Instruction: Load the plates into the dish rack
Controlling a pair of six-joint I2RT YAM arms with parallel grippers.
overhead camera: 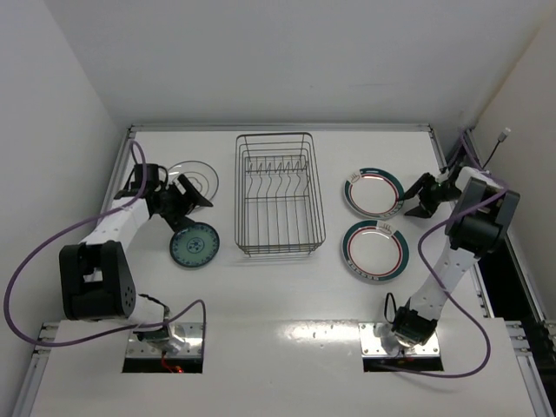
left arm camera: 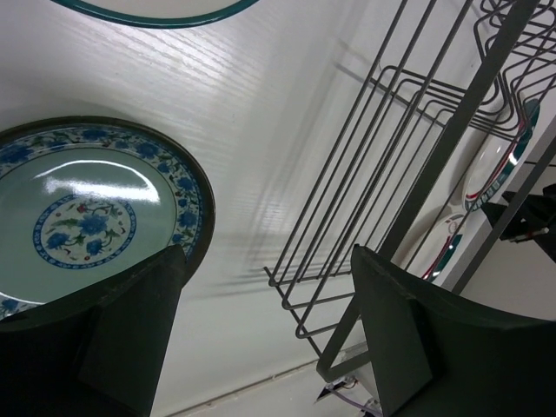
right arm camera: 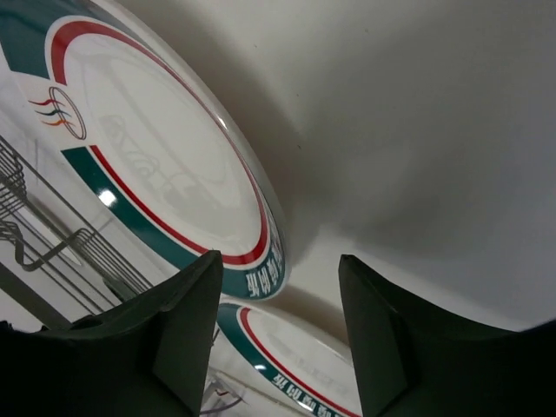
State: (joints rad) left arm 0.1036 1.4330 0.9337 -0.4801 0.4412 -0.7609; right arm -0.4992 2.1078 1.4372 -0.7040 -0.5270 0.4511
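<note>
Both jaws open, empty – right gripper [right arm camera: 276, 334] (near banded plate [right arm camera: 165, 174]).

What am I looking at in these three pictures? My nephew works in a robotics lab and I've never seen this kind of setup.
Two robot arms are bolted to a white table. One camera looks down from above; the others sit on each wrist, showing that arm's own fingers. In the middle stands an empty black wire dish rack. To its left lie a small teal patterned plate and a pale ringed plate; to its right, two white plates with green-and-red rims. The left gripper and right gripper are open, holding nothing.
</note>
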